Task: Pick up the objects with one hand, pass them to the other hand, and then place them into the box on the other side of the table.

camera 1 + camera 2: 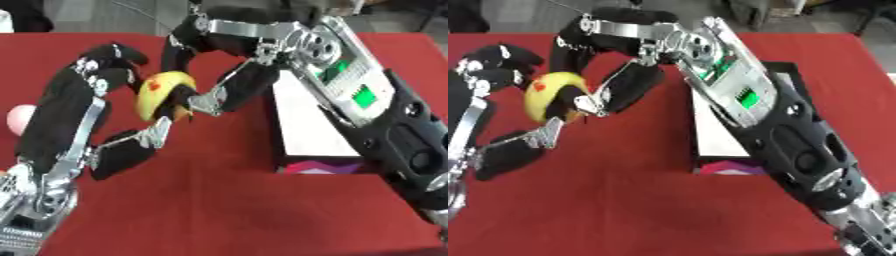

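Left eye view: above the red table (219, 200), the left robot hand (105, 70) and right robot hand (206, 97) both curl around the yellow ball (162, 90), apparently mid-handover. A pink object (19, 119) waits at left. Right eye view: the box (715, 135) at right still awaits the ball.

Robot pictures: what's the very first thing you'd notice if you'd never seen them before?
The yellow object with red marks stands out, held up over the red table left of centre, with the left hand and the right hand both closed around it, mid-handover. Next comes the big right arm with green lights, crossing over the white box on the right. A pale pink ball peeks out at the left edge.
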Controlling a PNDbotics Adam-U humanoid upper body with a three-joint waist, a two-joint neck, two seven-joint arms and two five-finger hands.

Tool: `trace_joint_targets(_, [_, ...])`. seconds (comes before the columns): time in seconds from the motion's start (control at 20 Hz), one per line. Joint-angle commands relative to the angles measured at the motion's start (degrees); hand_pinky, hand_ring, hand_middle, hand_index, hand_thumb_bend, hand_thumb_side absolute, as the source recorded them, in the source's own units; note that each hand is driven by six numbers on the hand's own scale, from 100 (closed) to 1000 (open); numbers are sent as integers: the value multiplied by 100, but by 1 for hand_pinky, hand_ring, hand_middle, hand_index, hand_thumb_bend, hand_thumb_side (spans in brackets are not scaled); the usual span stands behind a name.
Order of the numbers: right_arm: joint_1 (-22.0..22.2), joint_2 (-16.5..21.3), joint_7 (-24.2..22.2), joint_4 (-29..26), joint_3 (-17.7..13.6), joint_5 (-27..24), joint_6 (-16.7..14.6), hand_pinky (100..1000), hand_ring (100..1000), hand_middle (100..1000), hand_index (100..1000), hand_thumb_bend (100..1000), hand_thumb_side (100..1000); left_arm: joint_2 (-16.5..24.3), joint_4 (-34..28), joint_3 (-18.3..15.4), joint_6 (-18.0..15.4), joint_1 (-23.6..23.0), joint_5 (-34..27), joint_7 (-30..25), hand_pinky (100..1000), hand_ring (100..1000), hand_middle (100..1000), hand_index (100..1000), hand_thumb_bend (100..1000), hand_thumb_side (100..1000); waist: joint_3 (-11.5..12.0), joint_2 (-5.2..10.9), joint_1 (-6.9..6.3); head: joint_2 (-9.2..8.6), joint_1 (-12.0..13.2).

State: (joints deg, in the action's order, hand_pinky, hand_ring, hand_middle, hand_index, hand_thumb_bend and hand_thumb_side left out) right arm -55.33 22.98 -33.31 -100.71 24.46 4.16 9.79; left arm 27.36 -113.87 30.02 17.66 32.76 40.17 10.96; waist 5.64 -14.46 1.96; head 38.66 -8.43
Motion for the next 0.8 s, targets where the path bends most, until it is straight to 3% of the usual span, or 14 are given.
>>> trace_joint_targets(0.05, [-62, 110, 87, -115, -97, -88, 20, 801, 752, 259, 432, 100, 126, 130, -39, -106, 141, 17, -177, 27, 759, 668, 695, 883, 522, 549, -10, 186, -30, -6, -32])
trace_joint_targets(0.4, [-30, 198, 235, -50, -234, -75, 55, 802, 751, 260, 435, 100, 123, 228, -38, -177, 248, -113, -389, 150, 757, 669, 700, 906, 565, 601, -34, 187, -41, -10, -64])
trace_joint_targets(0.8, [231, 717, 670, 101, -698, -88, 90, 802, 751, 263, 440, 100, 116, 483, -28, -416, 510, -443, -881, 604, 750, 644, 681, 873, 459, 618, -76, 178, -37, -22, -71])
